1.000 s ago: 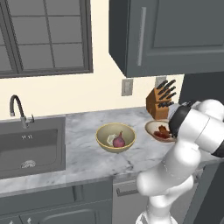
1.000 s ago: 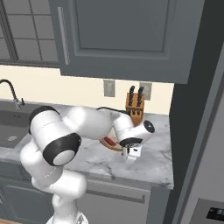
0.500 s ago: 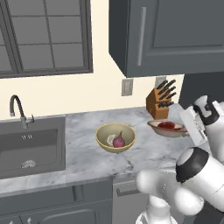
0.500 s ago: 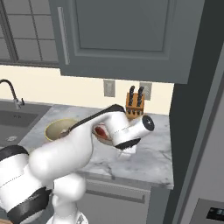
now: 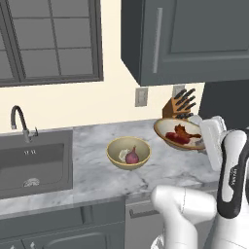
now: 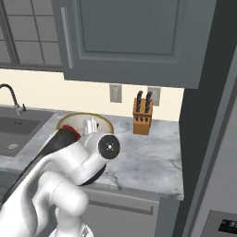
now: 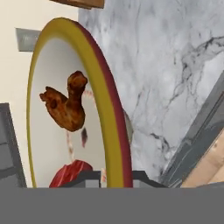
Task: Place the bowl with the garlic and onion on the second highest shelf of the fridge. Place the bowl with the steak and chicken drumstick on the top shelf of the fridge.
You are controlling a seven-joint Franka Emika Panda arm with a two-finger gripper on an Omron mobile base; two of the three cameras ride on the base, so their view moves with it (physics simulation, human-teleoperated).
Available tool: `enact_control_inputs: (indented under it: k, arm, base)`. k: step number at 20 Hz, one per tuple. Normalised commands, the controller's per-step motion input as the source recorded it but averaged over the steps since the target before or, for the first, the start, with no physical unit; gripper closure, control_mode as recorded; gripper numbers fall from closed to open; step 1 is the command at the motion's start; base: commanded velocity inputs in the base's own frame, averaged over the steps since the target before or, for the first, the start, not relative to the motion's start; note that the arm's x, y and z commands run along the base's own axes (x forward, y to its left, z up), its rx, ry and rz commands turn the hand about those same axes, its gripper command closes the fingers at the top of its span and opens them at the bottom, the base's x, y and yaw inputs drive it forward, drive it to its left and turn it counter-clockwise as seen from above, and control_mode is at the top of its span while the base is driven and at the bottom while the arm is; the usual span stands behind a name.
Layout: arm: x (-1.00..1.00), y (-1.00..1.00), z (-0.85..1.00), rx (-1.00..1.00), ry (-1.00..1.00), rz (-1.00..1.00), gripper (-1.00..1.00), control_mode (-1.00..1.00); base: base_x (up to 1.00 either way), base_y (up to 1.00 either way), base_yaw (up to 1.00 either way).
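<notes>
The bowl (image 5: 171,130) with the steak (image 5: 176,139) and the chicken drumstick (image 5: 185,131) hangs tilted just above the counter's right part. My gripper (image 5: 203,142) is shut on its near rim. In the hand view the yellow rim (image 7: 104,100) runs between my fingertips (image 7: 87,177), with the drumstick (image 7: 65,105) and steak (image 7: 72,173) inside. The tan bowl (image 5: 116,146) with the garlic (image 5: 123,154) and the onion (image 5: 132,156) rests on the counter middle, left of the held bowl. The fridge shelves are out of view.
A knife block (image 5: 177,108) stands at the wall just behind the held bowl. The sink (image 5: 29,163) with its faucet (image 5: 22,124) lies at the left. Dark cabinets (image 5: 194,39) hang overhead. A tall dark panel (image 6: 208,120) bounds the counter's right end.
My gripper has shut on the rim of the steak and drumstick bowl. The bowl has come up off the counter and now tilts in the grip.
</notes>
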Motion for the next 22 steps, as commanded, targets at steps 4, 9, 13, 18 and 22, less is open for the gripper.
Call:
enact_control_inputs:
  k: [4,9,13,18,22]
  arm:
    - [-0.93,1.0,0.99,-0.09,-0.22,-0.02,1.0,-1.0]
    - [-0.55,0.72,0.41,-0.2,-0.11,0.0,1.0,-1.0]
    - [-0.03,0.0,0.0,-0.01,0.0,0.0,1.0,-1.0]
    - [-0.04,0.0,0.0,-0.01,0.0,0.0,1.0,1.0]
    - [0.0,0.0,0.0,0.0,0.0,0.0,1.0,1.0]
  base:
    - [0.0,0.0,0.0]
    - [0.0,0.0,0.0]
    - [0.0,0.0,0.0]
    - [-0.34,-0.03,0.02]
    - [-0.91,-0.41,0.0]
